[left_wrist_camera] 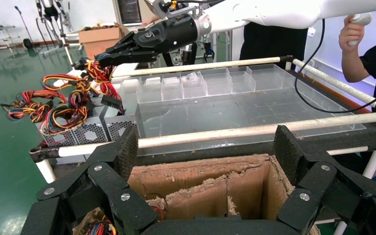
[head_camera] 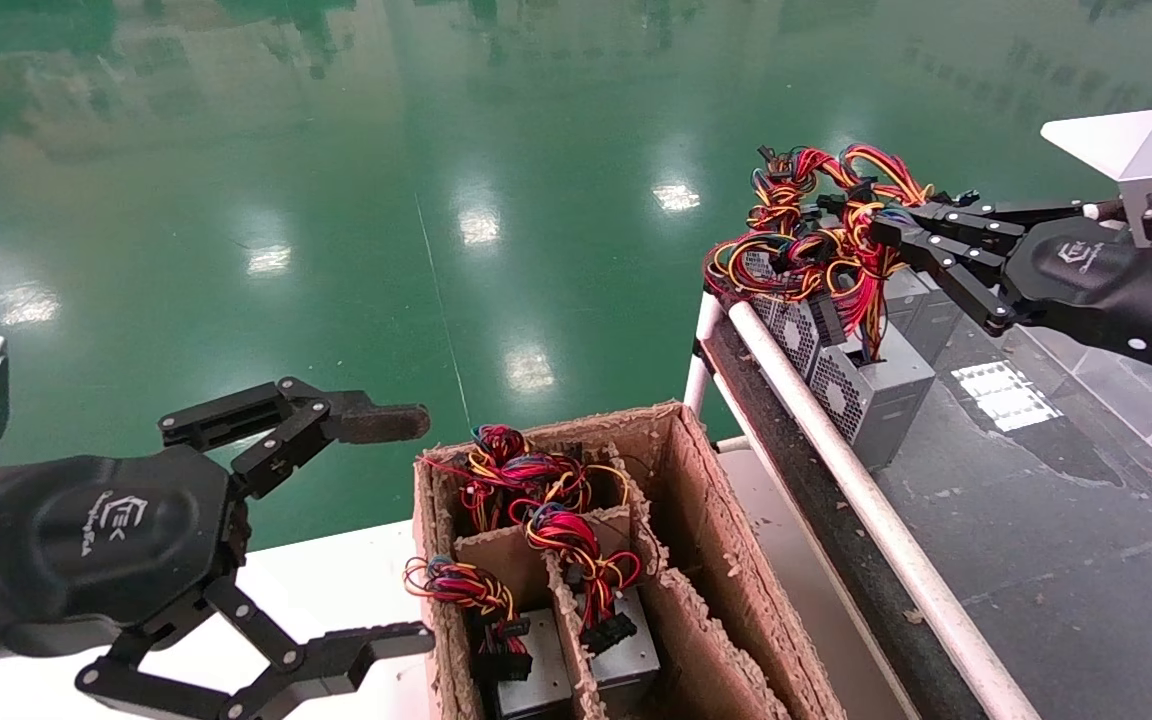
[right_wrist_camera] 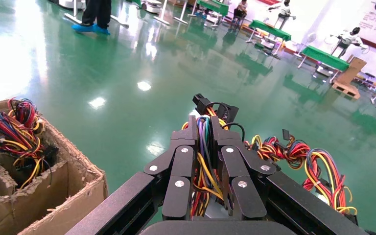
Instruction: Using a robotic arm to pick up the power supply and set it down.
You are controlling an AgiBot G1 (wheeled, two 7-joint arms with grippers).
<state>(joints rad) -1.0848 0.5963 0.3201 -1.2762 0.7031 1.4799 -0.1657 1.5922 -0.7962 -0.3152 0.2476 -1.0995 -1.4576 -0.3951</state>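
Over the rack, right end effector (head_camera: 881, 232) pinches a power supply's wires (head_camera: 816, 250); left end effector (head_camera: 416, 530) gapes wide.

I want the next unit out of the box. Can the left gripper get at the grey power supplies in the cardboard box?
Probably yes. The open left gripper hovers beside the divided cardboard box, whose top is open. Coloured wire bundles lying over the grey metal power supplies may snag.
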